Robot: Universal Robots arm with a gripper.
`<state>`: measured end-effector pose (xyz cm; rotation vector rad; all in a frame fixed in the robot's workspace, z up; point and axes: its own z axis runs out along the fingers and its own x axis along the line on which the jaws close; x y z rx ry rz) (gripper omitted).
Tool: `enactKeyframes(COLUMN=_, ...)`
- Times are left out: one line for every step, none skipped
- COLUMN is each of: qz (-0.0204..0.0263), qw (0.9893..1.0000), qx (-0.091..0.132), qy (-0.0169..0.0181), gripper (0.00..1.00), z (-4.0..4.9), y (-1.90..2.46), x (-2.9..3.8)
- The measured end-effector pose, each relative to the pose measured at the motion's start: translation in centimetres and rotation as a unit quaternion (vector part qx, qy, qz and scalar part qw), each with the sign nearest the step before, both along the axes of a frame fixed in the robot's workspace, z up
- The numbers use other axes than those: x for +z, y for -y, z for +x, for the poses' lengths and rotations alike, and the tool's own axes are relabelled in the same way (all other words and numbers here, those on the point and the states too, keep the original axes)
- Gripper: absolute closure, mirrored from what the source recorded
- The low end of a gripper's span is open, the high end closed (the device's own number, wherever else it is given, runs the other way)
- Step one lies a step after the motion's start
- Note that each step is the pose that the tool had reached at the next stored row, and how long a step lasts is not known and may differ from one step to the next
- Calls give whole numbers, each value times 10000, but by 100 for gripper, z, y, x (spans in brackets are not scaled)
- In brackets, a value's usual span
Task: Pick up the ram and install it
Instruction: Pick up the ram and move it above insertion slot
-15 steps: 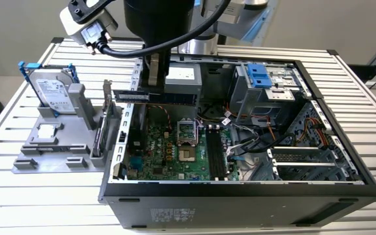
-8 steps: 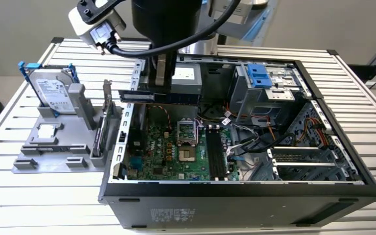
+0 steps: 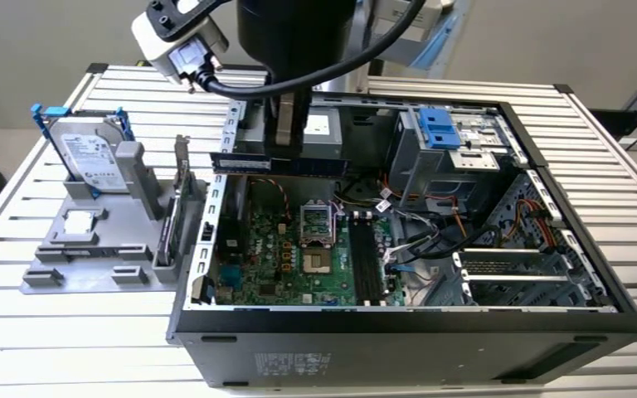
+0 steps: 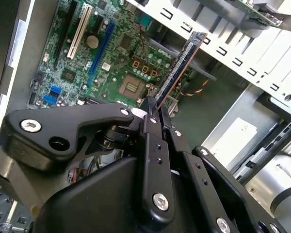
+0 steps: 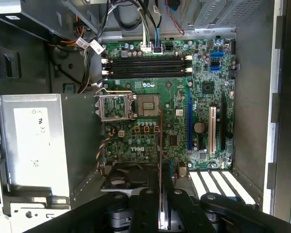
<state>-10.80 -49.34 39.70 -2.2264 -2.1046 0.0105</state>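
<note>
Both wrist views show tool (image 4: 156,110) gripping ram (image 4: 182,60); exterior view adds the hard drive (image 3: 86,157).

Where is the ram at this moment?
In the exterior view the ram is clamped in the hand, held level above the motherboard, near the power supply.

An open computer case (image 3: 407,340) lies on the slatted tabletop (image 3: 64,332), its motherboard (image 3: 285,257) exposed. A silver hard drive (image 3: 89,156) stands upright in a grey fixture (image 3: 75,261) beside the case, toward the exterior view's left.
</note>
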Motion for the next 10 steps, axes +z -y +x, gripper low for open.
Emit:
enactKeyframes(qz=0, qw=10000, qx=-2, qy=0, gripper=100, z=10, y=0, x=0)
enactKeyframes(qz=0, qw=10000, qx=-4, qy=0, gripper=100, z=21, y=0, x=0)
enactKeyframes(qz=0, qw=10000, qx=-6, qy=0, gripper=100, z=31, y=0, x=0)
enactKeyframes(qz=-1, qw=10000, qx=-8, qy=0, gripper=100, z=40, y=0, x=0)
enactKeyframes(qz=0, qw=10000, qx=-9, qy=0, gripper=100, z=51, y=0, x=0)
enactKeyframes(qz=0, qw=10000, qx=-11, qy=0, gripper=100, z=60, y=0, x=0)
enactKeyframes(qz=0, qw=10000, qx=-13, qy=0, gripper=100, z=69, y=0, x=0)
enactKeyframes(qz=0, qw=10000, qx=-15, qy=0, gripper=100, z=79, y=0, x=0)
enactKeyframes(qz=0, qw=10000, qx=-16, qy=0, gripper=100, z=90, y=0, x=0)
enactKeyframes(qz=0, qw=10000, qx=-17, qy=0, gripper=100, z=100, y=0, x=0)
